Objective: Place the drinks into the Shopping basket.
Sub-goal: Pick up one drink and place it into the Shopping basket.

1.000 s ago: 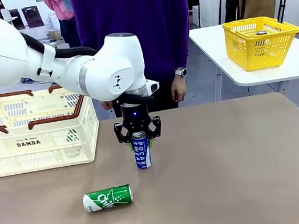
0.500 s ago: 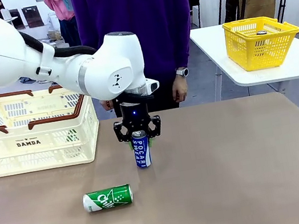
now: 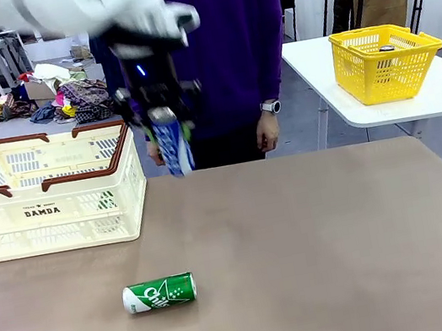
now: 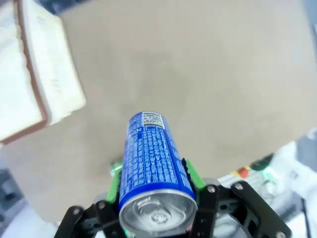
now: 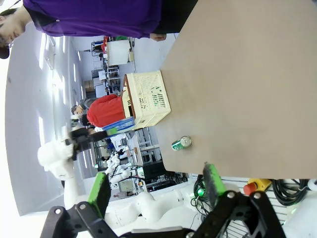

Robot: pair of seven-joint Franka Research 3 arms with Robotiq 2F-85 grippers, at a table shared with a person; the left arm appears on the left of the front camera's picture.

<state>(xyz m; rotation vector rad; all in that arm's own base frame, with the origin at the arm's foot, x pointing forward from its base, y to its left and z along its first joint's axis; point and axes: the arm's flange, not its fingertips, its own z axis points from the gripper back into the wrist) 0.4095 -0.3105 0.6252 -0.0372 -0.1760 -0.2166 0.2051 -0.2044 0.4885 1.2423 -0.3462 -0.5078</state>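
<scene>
The blue can (image 3: pixel 172 147) hangs tilted in the air, well above the table and just right of the Shopping basket (image 3: pixel 44 193). My left gripper (image 3: pixel 162 124) is shut on its upper part. In the left wrist view the blue can (image 4: pixel 152 161) sits between the green pads (image 4: pixel 114 182), silver top toward the camera, with a corner of the basket (image 4: pixel 34 84) at upper left. The green can (image 3: pixel 160 293) lies on its side on the brown table near the front. My right gripper (image 5: pixel 156 187) stands open and holds nothing; beyond it lie the green can (image 5: pixel 181 143) and the basket (image 5: pixel 147 99).
A person in a purple top stands at the table's far edge, one hand (image 3: pixel 265 131) hanging near it. A yellow mesh basket (image 3: pixel 385 61) sits on a separate white table at the back right. The brown table (image 3: pixel 345 238) is bare to the right.
My left arm has lifted the blue can off the table and carried it up and left toward the basket. The green can has not moved.
</scene>
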